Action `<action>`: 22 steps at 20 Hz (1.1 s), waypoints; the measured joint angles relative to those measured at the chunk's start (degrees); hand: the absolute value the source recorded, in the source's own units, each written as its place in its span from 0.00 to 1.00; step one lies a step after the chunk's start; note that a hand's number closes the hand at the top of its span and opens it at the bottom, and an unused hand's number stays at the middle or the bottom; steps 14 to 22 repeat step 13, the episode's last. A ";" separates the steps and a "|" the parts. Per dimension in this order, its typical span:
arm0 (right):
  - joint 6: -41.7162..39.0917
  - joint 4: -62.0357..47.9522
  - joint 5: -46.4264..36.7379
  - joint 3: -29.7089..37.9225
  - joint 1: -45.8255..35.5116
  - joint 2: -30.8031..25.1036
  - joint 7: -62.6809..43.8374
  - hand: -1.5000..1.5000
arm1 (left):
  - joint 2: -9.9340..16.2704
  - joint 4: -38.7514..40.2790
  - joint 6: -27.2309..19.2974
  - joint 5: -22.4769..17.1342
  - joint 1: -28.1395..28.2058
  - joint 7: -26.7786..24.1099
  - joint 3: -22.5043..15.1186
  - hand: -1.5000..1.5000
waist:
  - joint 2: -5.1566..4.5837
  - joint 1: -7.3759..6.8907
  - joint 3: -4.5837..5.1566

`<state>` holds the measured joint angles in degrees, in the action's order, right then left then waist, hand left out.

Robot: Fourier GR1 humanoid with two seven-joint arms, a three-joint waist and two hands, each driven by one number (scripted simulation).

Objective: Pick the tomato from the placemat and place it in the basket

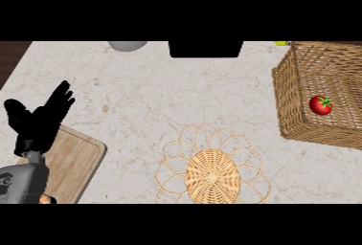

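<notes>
The red tomato with a green stem lies inside the wicker basket at the right edge of the counter. A round woven placemat with a looped border lies bare at the lower middle. My left hand rests at the left with fingers straight and raised, holding nothing, far from the tomato. My right hand does not show.
A wooden cutting board lies under my left forearm at the lower left. A grey round object and a black object stand at the counter's far edge. A small orange thing peeks out beside the forearm.
</notes>
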<state>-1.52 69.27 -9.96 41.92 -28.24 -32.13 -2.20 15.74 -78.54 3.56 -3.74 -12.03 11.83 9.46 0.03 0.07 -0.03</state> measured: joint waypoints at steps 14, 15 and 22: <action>-24.83 -29.92 12.03 14.03 9.96 -23.29 12.36 0.00 | -0.63 -3.20 -0.22 -0.27 0.71 1.96 -0.27 0.50 | -0.27 -0.16 -0.19; -24.83 -29.92 12.03 14.03 9.96 -23.29 12.36 0.00 | -0.63 -3.20 -0.22 -0.27 0.71 1.96 -0.27 0.50 | -0.27 -0.16 -0.19; -24.83 -29.92 12.03 14.03 9.96 -23.29 12.36 0.00 | -0.63 -3.20 -0.22 -0.27 0.71 1.96 -0.27 0.50 | -0.27 -0.16 -0.19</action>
